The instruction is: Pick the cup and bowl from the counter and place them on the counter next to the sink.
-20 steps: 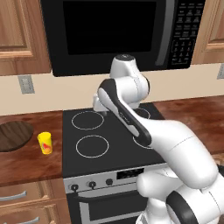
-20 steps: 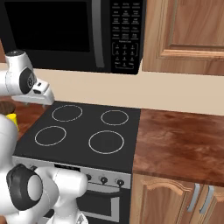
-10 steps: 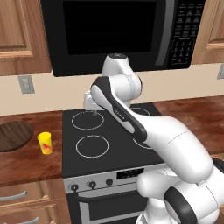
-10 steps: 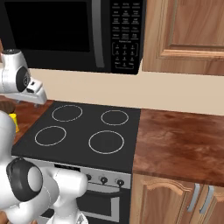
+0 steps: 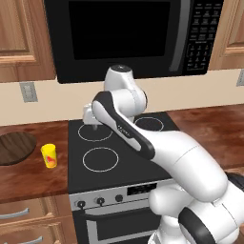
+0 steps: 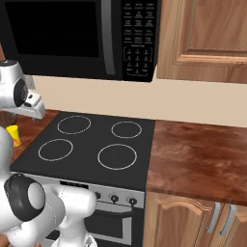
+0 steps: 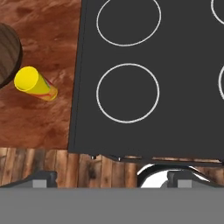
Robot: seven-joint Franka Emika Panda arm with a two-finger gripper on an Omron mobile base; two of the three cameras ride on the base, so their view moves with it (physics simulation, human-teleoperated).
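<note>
The yellow cup [image 5: 49, 156] with a red mark stands on the reddish-brown counter [image 5: 28, 174] left of the stove. In the hand view the cup [image 7: 35, 84] lies at the upper left, well aside from my fingers. The dark wooden bowl [image 5: 14, 147] sits just beyond the cup, and the bowl [image 7: 6, 54] is cut by the hand view's left edge. My gripper [image 5: 91, 125] hangs high over the stove's left burners, pointing down. There the gripper [image 7: 113, 179] is open with nothing between its fingertips [image 7: 41, 178]. The sink is out of view.
A black stovetop [image 5: 119, 147] with four ring burners lies under the arm, with oven knobs [image 5: 100, 200] on its front. A black microwave [image 5: 119, 33] hangs above it. More counter [image 6: 202, 154] runs to the stove's right. A wall outlet [image 5: 27, 91] is behind the bowl.
The arm has shifted a little further left, keeping the hand above the left burners. The cup and bowl have not moved. The gripper stayed open.
</note>
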